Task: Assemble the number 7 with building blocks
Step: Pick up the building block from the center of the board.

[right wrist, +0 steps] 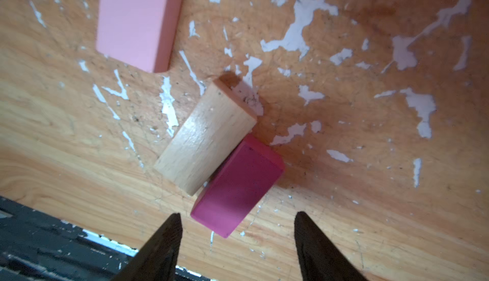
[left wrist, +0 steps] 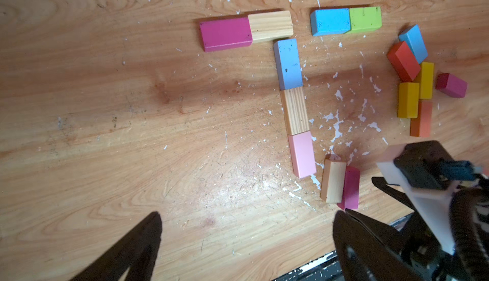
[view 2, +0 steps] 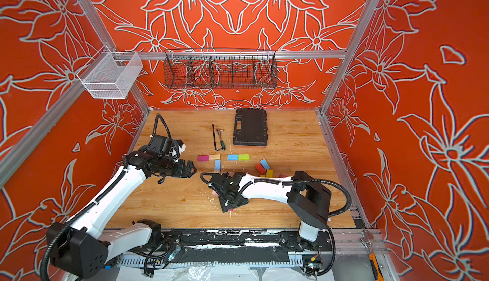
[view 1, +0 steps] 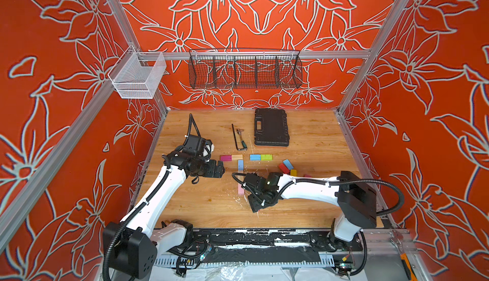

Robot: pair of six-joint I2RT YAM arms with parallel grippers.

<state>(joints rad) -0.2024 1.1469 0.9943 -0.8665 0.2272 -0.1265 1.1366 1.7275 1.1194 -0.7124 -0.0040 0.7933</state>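
- Seeing left jaws spread wide, empty, above the desk (left wrist: 105, 107) beside the number 7 (left wrist: 288, 64).
- Seeing right jaws spread, pinching nothing, tips just short of a spare magenta block (right wrist: 238, 184) touching a spare wood block (right wrist: 203, 136).
- Number 7 flat mid-desk: magenta and wood across, then blue, wood, pink block (left wrist: 301, 154) down, end to end.
- Other spares: blue-green pair (left wrist: 345, 20) just beside the top bar, loose cluster (left wrist: 408, 99) near that pair.
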